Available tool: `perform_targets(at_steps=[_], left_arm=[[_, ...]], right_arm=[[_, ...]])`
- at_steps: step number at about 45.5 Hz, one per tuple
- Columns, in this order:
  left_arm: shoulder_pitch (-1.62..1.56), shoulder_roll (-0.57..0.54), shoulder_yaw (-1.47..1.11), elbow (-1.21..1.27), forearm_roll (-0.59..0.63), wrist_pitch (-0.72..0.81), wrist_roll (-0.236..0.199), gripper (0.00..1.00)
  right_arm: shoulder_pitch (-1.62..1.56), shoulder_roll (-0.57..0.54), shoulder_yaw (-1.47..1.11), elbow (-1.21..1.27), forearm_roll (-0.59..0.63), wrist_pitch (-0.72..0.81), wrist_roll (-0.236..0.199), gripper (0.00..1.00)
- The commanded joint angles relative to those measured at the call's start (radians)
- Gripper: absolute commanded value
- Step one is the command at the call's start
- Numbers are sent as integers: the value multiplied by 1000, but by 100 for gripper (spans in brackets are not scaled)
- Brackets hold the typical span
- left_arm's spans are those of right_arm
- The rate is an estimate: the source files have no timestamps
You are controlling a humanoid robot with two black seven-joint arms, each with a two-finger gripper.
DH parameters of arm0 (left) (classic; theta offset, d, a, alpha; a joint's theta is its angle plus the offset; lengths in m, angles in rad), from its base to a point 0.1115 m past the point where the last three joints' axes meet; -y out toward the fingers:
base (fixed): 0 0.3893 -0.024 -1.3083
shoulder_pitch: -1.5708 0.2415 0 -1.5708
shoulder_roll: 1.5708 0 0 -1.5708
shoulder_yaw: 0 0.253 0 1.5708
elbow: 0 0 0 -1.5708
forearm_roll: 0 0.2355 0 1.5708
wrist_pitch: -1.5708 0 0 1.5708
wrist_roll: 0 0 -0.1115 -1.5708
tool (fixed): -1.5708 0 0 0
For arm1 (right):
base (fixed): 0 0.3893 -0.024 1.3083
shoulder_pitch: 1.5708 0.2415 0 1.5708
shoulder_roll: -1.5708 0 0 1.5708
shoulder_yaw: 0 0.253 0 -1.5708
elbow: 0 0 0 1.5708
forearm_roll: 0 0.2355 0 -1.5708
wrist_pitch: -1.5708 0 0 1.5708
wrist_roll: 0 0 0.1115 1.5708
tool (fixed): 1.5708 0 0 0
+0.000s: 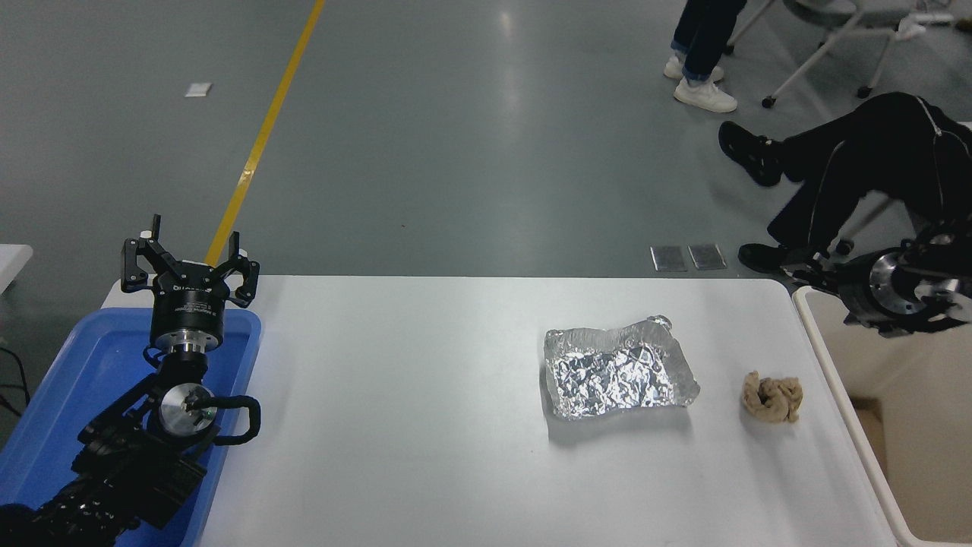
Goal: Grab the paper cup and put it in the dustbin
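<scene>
Above the dustbin (835,380) hangs my right gripper (824,279); its state I cannot tell. Left gripper (187,258) sits open over the blue tray (68,380).

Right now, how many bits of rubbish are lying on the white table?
2: a crumpled foil tray right of centre, and a tan paper wad further right, near the dustbin. No paper cup shows; the bin's inside is only partly in view.

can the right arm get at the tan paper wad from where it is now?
Probably yes. The right gripper hangs over the dustbin rim, and the tan paper wad lies just beside that rim on open table. The foil tray sits clear, on the wad's far side.
</scene>
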Motion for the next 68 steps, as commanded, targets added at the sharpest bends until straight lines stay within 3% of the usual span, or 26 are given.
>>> perform_targets(at_steps=[1,16,34,49,60,68], left_arm=[[0,0,0,0,0,0,0,99],[1,0,0,0,0,0,0,99],[0,0,0,0,0,0,0,99],[0,0,0,0,0,0,0,99],[0,0,0,0,0,0,0,99],[0,0,0,0,0,0,0,99]], right_arm=[[379,0,-164,324,2,190,2,100],[792,-30,-199,576,3,564,-7,100],[970,-31,-201,590,2,564,-33,100],[711,-95,-248,434,-9,564,-52,100],[371,-119,-194,289,-1,300,-50,100],[200,-120,-109,260,3,196,-50,100]])
